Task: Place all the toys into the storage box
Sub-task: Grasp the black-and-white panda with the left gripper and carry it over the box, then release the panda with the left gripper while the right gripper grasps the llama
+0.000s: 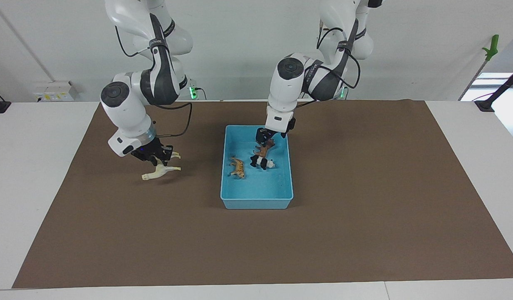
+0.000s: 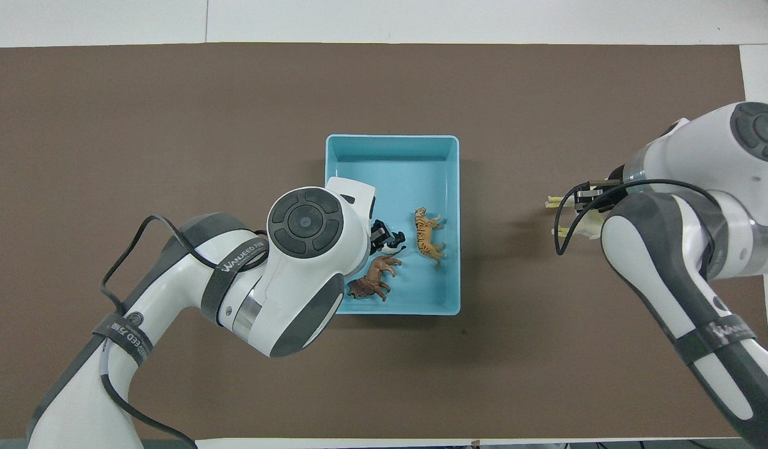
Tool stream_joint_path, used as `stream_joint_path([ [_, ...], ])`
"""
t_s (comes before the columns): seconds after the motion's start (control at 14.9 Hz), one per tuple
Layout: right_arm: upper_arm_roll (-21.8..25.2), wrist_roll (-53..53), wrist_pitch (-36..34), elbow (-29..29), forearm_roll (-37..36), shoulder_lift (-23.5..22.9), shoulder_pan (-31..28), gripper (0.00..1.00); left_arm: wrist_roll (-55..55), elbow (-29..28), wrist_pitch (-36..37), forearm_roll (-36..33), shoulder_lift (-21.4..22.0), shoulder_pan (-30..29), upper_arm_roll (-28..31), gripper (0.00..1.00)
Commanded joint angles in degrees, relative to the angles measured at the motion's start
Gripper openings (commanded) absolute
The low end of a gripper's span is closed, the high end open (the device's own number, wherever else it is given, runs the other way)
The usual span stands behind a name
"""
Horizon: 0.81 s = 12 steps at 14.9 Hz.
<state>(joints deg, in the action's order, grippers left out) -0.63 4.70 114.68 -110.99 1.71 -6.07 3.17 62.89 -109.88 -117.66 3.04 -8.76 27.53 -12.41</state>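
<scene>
The light blue storage box (image 1: 256, 200) stands mid-table on the brown mat; it also shows in the overhead view (image 2: 393, 146). In it lie the orange tiger (image 1: 237, 167) (image 2: 428, 236), the panda (image 1: 262, 162) (image 2: 393, 240) and the brown animal (image 1: 264, 148) (image 2: 374, 284). My left gripper (image 1: 264, 138) (image 2: 379, 236) is low over the box end nearer the robots, right at the brown animal; it is open and does not hold it. My right gripper (image 1: 155, 159) (image 2: 593, 201) is shut on the cream-white long-necked animal (image 1: 160, 171) (image 2: 574, 231), held just above the mat toward the right arm's end of the table.
The brown mat (image 1: 364, 216) covers most of the white table (image 1: 27, 187). A black clamp (image 1: 485, 105) sits at the left arm's end of the table and a wall socket box (image 1: 52, 91) by the right arm's end.
</scene>
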Motion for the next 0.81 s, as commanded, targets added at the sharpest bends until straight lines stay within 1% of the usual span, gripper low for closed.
stream_joint_path([
  [0.0, -0.43, 4.24, -8.57, 12.43, 0.13, -3.86, -0.01, 0.00, -1.01, 2.81, 8.90, -0.66, 4.44, -1.77, 1.24, 1.00],
  [0.07, -0.95, 7.92, -10.42, 15.07, -0.13, -4.39, 0.43, 0.00, -2.58, 3.78, 10.76, -1.27, 5.94, -4.48, 1.16, 1.00],
  [0.27, -0.87, 20.22, -17.27, 24.82, -0.31, -7.89, 7.71, 0.00, -13.80, 4.85, 15.68, -1.72, 11.38, -14.58, 1.24, 1.00],
  [0.34, -0.87, 24.96, -17.64, 26.33, -0.31, -8.43, 10.86, 0.00, -19.24, 5.11, 17.88, -1.63, 12.97, -17.57, 1.24, 1.00],
  [0.47, -0.95, 32.09, -15.99, 26.35, -0.13, -8.52, 16.14, 0.00, -29.44, 6.59, 22.27, -1.63, 14.82, -23.37, 1.24, 1.00],
  [0.54, -0.96, 33.78, -14.76, 26.17, -0.04, -8.52, 17.91, 0.00, -33.15, 7.39, 24.73, -1.63, 15.00, -25.40, 1.33, 1.00],
  [0.61, -0.87, 35.71, -13.70, 26.08, -0.30, -9.13, 20.36, 0.00, -37.01, 8.36, 26.76, -1.63, 15.35, -26.99, 1.51, 1.00],
  [0.74, -0.95, 38.44, -9.93, 25.91, -0.31, -11.24, 22.31, 0.00, -43.52, 12.04, 31.15, -1.63, 15.53, -29.28, 2.64, 1.00],
])
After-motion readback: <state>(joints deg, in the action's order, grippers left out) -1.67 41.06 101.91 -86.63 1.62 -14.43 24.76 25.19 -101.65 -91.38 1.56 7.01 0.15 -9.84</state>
